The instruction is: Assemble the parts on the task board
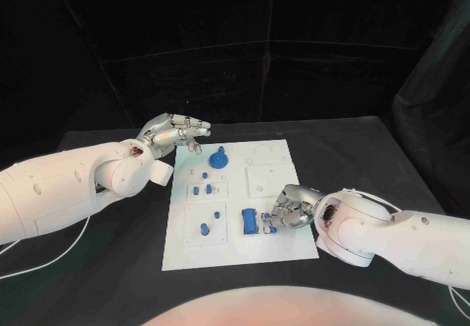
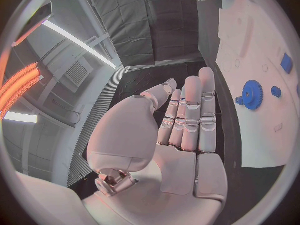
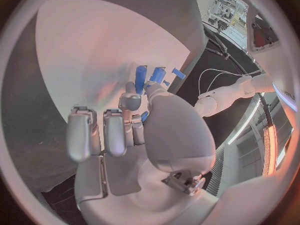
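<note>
The white task board lies in the middle of the table. A blue gear stands near its far edge, and small blue parts sit in the left column. Two long blue blocks lie side by side near the front. My right hand hovers above the board just right of them, thumb and a finger pinching a small blue part, with the blocks just past the fingertips. My left hand hovers over the board's far left corner, fingers straight and holding nothing. The left wrist view shows this hand beside the gear.
The black table surrounds the board, with dark curtains behind it. A white cable trails along the left side. Raised white squares on the board stand right of the small parts.
</note>
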### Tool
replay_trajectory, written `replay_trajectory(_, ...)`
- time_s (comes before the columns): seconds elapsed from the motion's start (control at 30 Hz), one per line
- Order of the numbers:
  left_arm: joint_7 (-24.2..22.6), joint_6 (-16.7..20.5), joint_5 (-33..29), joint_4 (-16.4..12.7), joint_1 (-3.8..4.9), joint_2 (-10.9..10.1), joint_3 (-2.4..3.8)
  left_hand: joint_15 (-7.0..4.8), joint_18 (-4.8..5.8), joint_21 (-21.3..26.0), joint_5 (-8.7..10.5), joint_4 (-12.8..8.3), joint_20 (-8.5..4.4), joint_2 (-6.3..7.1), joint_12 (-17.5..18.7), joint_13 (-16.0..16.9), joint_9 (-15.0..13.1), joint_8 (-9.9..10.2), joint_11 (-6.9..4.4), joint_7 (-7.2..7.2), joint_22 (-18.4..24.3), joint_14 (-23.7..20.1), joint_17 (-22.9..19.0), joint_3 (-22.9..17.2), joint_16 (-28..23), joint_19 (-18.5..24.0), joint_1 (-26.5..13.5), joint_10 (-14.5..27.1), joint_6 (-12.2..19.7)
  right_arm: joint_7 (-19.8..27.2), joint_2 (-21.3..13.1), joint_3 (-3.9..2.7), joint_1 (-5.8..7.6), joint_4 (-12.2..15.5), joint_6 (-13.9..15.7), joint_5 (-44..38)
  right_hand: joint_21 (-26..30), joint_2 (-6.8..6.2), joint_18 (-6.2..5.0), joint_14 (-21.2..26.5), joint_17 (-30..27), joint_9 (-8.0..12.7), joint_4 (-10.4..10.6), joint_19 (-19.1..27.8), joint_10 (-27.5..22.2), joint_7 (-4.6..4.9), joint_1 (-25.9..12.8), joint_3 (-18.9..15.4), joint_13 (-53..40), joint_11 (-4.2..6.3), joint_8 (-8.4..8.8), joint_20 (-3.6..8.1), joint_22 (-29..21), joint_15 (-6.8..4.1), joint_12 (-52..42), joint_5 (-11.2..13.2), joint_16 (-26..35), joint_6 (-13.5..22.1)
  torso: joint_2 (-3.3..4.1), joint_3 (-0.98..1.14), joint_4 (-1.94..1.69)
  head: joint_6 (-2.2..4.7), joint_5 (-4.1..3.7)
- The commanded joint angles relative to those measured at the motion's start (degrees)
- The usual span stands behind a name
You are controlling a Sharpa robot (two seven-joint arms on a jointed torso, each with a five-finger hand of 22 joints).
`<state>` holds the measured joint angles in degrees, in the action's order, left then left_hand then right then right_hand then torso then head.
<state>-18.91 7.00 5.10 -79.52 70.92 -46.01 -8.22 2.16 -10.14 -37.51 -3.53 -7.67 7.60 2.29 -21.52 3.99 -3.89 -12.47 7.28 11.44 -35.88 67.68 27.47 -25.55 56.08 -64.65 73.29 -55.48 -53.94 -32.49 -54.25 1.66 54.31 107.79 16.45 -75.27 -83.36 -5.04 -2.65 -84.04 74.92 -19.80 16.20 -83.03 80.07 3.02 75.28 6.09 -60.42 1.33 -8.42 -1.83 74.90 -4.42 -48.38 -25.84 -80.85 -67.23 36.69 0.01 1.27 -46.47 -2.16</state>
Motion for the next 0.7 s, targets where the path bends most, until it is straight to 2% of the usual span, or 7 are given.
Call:
replay_trajectory(0.03, 0.19, -0.63, -0.19, -0.15, 0.08, 0.03, 0.05, -0.18, -0.36, 0.20, -0.30, 0.04, -0.02, 0.29, -0.30, -0.05, -0.04, -0.25, -0.08, 0.00, 0.05, -0.41, -0.05, -0.44, 0.27, 0.50, -0.34, 0.35, 0.35, -0.52, 0.20, -0.01, 0.07, -0.03, -1.63, -1.35, -0.26, 0.02, 0.22, -3.74, 3.72, 0.04, 0.17, -0.32, 0.32, -0.02, -0.96, -0.37, -0.17, 0.01, -0.35, 0.03, 6.31, -0.38, -0.39, 0.13, 0.00, -0.43, -0.03, -0.01, 0.00, 0.00, 0.05)
replay_trajectory(0.17, 0.19, -0.62, -0.19, -0.15, 0.08, 0.00, 0.05, -0.18, -0.36, 0.20, -0.30, 0.04, -0.02, 0.29, -0.30, -0.05, -0.04, -0.25, -0.08, 0.00, 0.05, -0.41, -0.05, -0.44, 0.27, 0.50, -0.34, 0.35, 0.35, -0.57, 0.34, -0.01, 0.07, -0.19, -1.71, -1.43, -0.25, -0.10, 0.23, -3.72, 3.63, -0.05, 0.21, -0.32, 0.34, 0.01, -1.88, -0.98, -0.15, -0.02, -0.29, 0.04, 6.32, -0.36, -0.25, -0.15, 0.07, -0.47, -0.04, -0.02, 0.01, 0.01, 0.15)
replay_trajectory(0.23, 0.20, -0.62, -0.19, -0.15, 0.08, 0.00, 0.05, -0.18, -0.36, 0.20, -0.30, 0.04, -0.02, 0.29, -0.30, -0.05, -0.04, -0.25, -0.08, 0.00, 0.05, -0.41, -0.05, -0.44, 0.27, 0.50, -0.34, 0.35, 0.35, -0.60, 0.37, -0.01, 0.07, -0.29, -1.74, -1.57, -0.23, -0.18, 0.22, -3.70, 3.58, -0.12, 0.32, -0.30, 0.37, 0.08, -3.00, -1.74, -0.13, -0.10, -0.25, 0.01, 6.30, -0.30, -0.14, 0.73, 0.12, -0.52, -0.02, -0.02, 0.01, 0.05, 0.17)
replay_trajectory(0.3, 0.20, -0.63, -0.19, -0.15, 0.08, -0.01, 0.05, -0.18, -0.36, 0.20, -0.30, 0.04, -0.02, 0.29, -0.30, -0.05, -0.04, -0.25, -0.08, 0.00, 0.05, -0.41, -0.05, -0.44, 0.27, 0.50, -0.34, 0.35, 0.35, -0.66, 0.42, -0.01, 0.07, -0.45, -1.82, -1.80, -0.23, -0.17, 0.23, -3.68, 3.51, -0.20, 0.34, -0.30, 0.37, 0.15, -4.56, -2.93, -0.12, -0.18, -0.16, -0.04, 6.31, -0.23, -0.01, 1.91, 0.18, -0.53, -0.04, -0.03, 0.02, 0.07, 0.17)
replay_trajectory(0.43, 0.21, -0.65, -0.19, -0.13, 0.08, 0.00, 0.05, -0.18, -0.36, 0.20, -0.30, 0.04, -0.02, 0.29, -0.30, -0.05, -0.04, -0.25, -0.08, 0.00, 0.05, -0.41, -0.05, -0.44, 0.27, 0.50, -0.34, 0.35, 0.35, -0.74, 0.59, -0.01, 0.07, -0.68, -2.01, -2.07, -0.10, 0.35, 0.18, -3.61, 3.22, -0.37, 0.26, -0.18, 0.33, 0.18, -6.95, -5.41, -0.19, -0.25, 0.04, -0.14, 6.19, -0.17, 0.21, 7.06, 0.44, -0.54, -0.03, -0.01, 0.02, 0.09, 0.16)
replay_trajectory(0.57, 0.23, -0.67, -0.19, -0.14, 0.08, 0.00, 0.05, -0.18, -0.36, 0.20, -0.30, 0.04, -0.02, 0.29, -0.30, -0.05, -0.04, -0.25, -0.08, 0.00, 0.05, -0.41, -0.05, -0.44, 0.27, 0.50, -0.34, 0.35, 0.35, -0.77, 0.75, -0.01, 0.07, -0.86, -2.17, -2.50, -0.06, 0.85, 0.17, -3.60, 3.16, -0.53, 0.17, -0.15, 0.26, 0.16, -7.40, -6.76, -0.22, -0.25, 0.17, -0.16, 6.17, -0.17, 0.38, 9.00, 0.50, -0.53, -0.01, -0.01, 0.01, 0.15, 0.14)
replay_trajectory(0.7, 0.26, -0.68, -0.19, -0.12, 0.08, -0.01, 0.05, -0.18, -0.36, 0.20, -0.30, 0.04, -0.02, 0.29, -0.30, -0.05, -0.04, -0.25, -0.08, 0.00, 0.05, -0.41, -0.05, -0.44, 0.27, 0.50, -0.34, 0.35, 0.35, -0.76, 0.83, -0.01, 0.07, -0.95, -2.03, -2.90, 0.01, 1.02, 0.15, -3.59, 3.09, -0.58, 0.17, -0.09, 0.23, 0.16, -7.43, -7.10, -0.22, -0.25, 0.21, -0.16, 6.09, -0.16, 0.46, 9.42, 0.57, -0.53, -0.03, -0.01, 0.02, 0.19, 0.17)
